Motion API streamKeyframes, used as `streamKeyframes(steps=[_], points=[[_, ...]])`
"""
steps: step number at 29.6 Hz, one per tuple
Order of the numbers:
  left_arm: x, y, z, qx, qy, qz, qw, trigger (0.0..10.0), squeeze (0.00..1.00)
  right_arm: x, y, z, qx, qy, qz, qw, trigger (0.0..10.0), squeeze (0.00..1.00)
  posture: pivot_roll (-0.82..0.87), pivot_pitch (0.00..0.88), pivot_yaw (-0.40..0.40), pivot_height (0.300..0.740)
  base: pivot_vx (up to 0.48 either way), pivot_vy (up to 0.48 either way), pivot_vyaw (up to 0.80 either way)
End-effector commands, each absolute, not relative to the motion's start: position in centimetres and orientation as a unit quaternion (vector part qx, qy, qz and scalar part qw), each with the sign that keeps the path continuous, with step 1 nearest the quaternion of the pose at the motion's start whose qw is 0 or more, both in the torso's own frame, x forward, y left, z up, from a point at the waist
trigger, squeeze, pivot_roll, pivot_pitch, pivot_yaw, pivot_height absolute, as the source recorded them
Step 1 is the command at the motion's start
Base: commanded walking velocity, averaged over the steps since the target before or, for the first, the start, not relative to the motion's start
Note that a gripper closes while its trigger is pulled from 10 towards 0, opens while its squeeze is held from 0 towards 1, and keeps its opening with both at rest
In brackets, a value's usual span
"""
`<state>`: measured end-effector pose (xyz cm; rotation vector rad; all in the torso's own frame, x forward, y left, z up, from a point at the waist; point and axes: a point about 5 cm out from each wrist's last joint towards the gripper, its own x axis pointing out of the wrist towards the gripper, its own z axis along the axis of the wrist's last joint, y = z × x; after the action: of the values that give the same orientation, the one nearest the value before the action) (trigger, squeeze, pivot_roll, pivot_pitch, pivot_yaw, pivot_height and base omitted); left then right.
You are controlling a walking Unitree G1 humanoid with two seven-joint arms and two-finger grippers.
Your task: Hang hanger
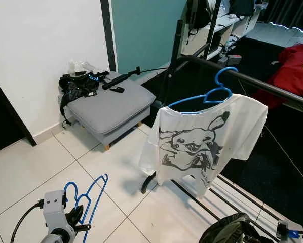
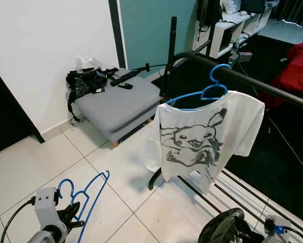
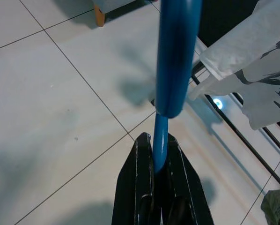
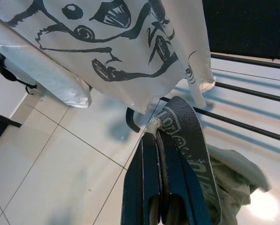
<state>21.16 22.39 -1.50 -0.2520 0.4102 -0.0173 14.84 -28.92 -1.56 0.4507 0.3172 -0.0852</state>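
- My left gripper (image 3: 159,157) sits low at the near left, its black fingers (image 3: 135,187) pinched tight on the thin wire of a bare blue hanger (image 1: 88,200).
- That hanger hangs over the white tiled floor (image 1: 35,172); its long axis runs from my gripper up and away toward the right, with the hook curl next to the wrist.
- My right gripper (image 4: 159,140) is low at the near right, its fingers closed on a dark grey waistband with printing on it (image 4: 187,136); greenish cloth bunches beside it.
- Ahead and to the right the black rail (image 2: 263,86) of the clothes rack slopes from the far upright post (image 2: 170,55) toward the near right.
- A second blue hanger (image 2: 207,91) already hooks over that rail, carrying a white T-shirt with a black cartoon print (image 2: 202,142).
- The rail to the right of that hook is bare; the rack's floor bars (image 1: 227,195) run along the floor under the shirt.
- Open tile lies between me and the rack's foot.
- Far left, a grey cushioned stool (image 1: 108,109) stands against the white wall (image 1: 40,45), with black gear on it.
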Motion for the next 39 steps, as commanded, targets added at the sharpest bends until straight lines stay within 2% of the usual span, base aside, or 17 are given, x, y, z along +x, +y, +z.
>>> streamKeyframes(steps=[1, 39], points=[[20.9, 22.37, -1.59, -0.125, 0.209, -0.01, 0.97, 10.0, 0.0, 14.47, -28.81, -1.78, 0.232, 0.16, -0.049, 0.958, 10.0, 0.0, 0.04, 0.1, -0.028, 0.74, 0.0, 0.0, 0.0], [20.87, 22.39, -1.52, -0.125, 0.209, -0.011, 0.97, 10.0, 0.0, 14.43, -28.81, -1.69, 0.233, 0.16, -0.05, 0.958, 10.0, 0.0, 0.04, 0.108, -0.025, 0.74, 0.0, 0.0, 0.0]])
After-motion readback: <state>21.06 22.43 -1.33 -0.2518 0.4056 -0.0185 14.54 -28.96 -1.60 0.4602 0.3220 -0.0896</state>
